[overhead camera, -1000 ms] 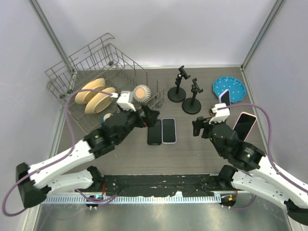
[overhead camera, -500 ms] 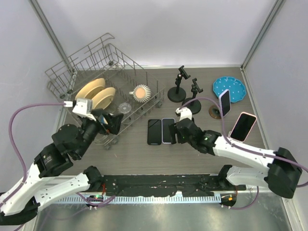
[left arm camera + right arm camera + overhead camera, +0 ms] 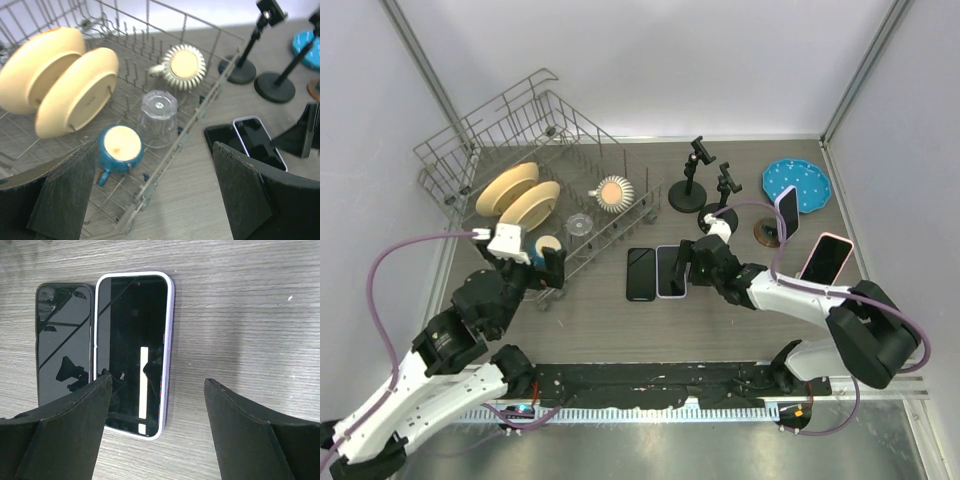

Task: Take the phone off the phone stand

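One phone (image 3: 787, 212) leans long-axis up on its stand (image 3: 765, 236), to the right of and beyond the right claw (image 3: 685, 268), which hangs spread and empty over a flat phone (image 3: 132, 350); left claw (image 3: 548, 265) spread, farther off.

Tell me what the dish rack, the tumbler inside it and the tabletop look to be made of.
Dish rack: thin metal wire in an open grid, dull grey finish.
Tumbler: clear and faceted, with the rack wires showing through it; glass or plastic, cannot tell which.
Tabletop: grey-brown wood grain, matte, probably laminate.
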Robot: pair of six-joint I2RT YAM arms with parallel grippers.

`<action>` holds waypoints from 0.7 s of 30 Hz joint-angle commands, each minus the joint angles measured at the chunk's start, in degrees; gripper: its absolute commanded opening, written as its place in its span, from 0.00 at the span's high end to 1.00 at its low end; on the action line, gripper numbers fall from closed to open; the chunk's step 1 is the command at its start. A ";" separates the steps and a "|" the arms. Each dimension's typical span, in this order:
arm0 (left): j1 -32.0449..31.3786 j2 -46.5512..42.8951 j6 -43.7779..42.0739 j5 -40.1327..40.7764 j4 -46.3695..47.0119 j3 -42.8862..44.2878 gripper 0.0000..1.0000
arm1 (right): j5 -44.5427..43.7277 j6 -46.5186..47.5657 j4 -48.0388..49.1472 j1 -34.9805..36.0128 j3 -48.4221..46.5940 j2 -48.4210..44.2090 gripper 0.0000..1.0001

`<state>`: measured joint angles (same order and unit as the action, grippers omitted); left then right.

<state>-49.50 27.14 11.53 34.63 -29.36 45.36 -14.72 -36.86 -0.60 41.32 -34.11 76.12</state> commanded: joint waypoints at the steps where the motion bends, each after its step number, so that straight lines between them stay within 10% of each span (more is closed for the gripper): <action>1: 6.67 -4.19 -0.02 -4.65 5.81 -1.85 0.00 | 2.94 -3.65 10.08 -0.89 0.62 3.24 0.20; 7: 21.00 -5.34 4.28 -16.51 7.04 -3.79 0.00 | 4.43 -3.22 12.02 -1.07 -0.96 8.16 0.20; 21: 22.42 -5.86 3.94 -16.97 6.86 -3.79 0.00 | 13.40 -1.46 11.77 -0.54 -3.24 11.33 0.21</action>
<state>-27.53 21.82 15.05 18.83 -25.10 41.50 -5.74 -38.92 11.07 40.03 -35.11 86.43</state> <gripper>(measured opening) 0.996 0.792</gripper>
